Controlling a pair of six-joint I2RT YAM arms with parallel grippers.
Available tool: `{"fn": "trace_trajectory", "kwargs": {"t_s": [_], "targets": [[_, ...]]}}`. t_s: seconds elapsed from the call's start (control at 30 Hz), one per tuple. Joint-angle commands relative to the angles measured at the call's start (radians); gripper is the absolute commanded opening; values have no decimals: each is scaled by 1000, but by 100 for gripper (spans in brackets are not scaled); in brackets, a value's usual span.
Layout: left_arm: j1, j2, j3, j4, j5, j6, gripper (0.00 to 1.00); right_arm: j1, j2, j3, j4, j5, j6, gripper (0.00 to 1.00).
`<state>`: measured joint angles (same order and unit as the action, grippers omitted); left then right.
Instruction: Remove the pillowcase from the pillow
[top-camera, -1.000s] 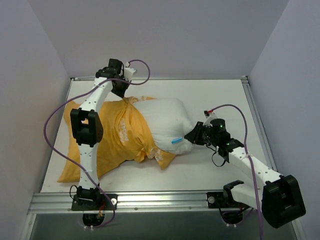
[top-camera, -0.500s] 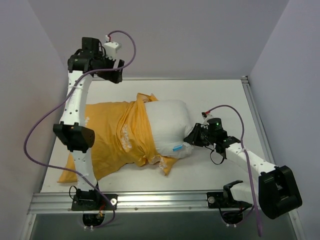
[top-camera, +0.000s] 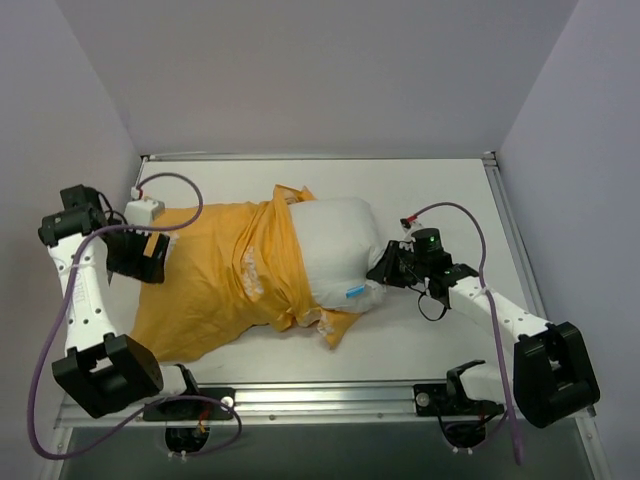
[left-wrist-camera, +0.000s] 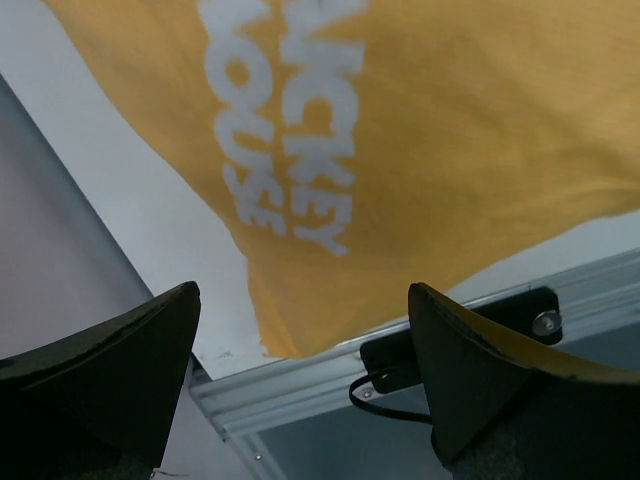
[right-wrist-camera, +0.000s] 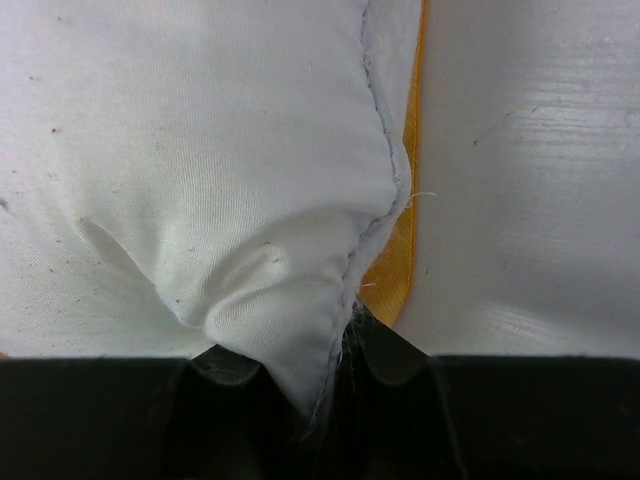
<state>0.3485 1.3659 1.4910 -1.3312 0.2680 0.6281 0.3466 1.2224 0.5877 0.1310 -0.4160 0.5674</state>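
Far strip of table (top-camera: 430, 185) behind pillow (top-camera: 330, 235): bare, passable. Right part of table beyond right tool (top-camera: 385, 272), clamped on pillow corner: bare up to right wall (top-camera: 580, 150). Near strip between pillowcase (top-camera: 210, 290) and front rail (top-camera: 330, 398): narrow, open. Left side: left arm (top-camera: 85, 290) and purple cable (top-camera: 170, 180) crowd gap beside left wall (top-camera: 60, 120). Left tool (left-wrist-camera: 300, 300): jaws spread above pillowcase, nothing between.

White table (top-camera: 450, 195), aluminium rail (top-camera: 330, 397) along its near edge. Two items lie directly on the surface. The orange-yellow pillowcase (top-camera: 215, 285) lies flat across the left half and is bunched at mid-table around the white pillow (top-camera: 335, 245). White "MICKEY MOUSE" lettering (left-wrist-camera: 290, 130) faces up, and the near left corner lies just beside the rail. The pillow's right half is bare, with a blue tag (top-camera: 354, 293) at its near edge.
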Motion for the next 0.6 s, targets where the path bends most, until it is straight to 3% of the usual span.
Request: {"fn": "trace_trajectory", "kwargs": {"t_s": [0.0, 0.13, 0.27, 0.33, 0.37, 0.4, 0.57], "targets": [[113, -62, -135, -194, 68, 316, 94, -4, 15, 55, -53, 29, -38, 0], [142, -45, -323, -16, 13, 286, 94, -3, 9, 67, -60, 37, -44, 0], [55, 28, -362, 142, 75, 161, 94, -4, 9, 55, -45, 34, -32, 0], [-44, 44, -370, 255, 77, 80, 99, -4, 6, 43, -31, 34, -12, 0], [-89, 62, -373, 345, 36, 49, 86, -4, 5, 29, -15, 39, -6, 0], [-177, 74, -373, 393, 2, -11, 81, -8, 6, 21, -5, 39, 0, 0], [-310, 230, -252, 605, -137, -125, 80, -27, 25, -11, 48, 48, 37, 0]]}}
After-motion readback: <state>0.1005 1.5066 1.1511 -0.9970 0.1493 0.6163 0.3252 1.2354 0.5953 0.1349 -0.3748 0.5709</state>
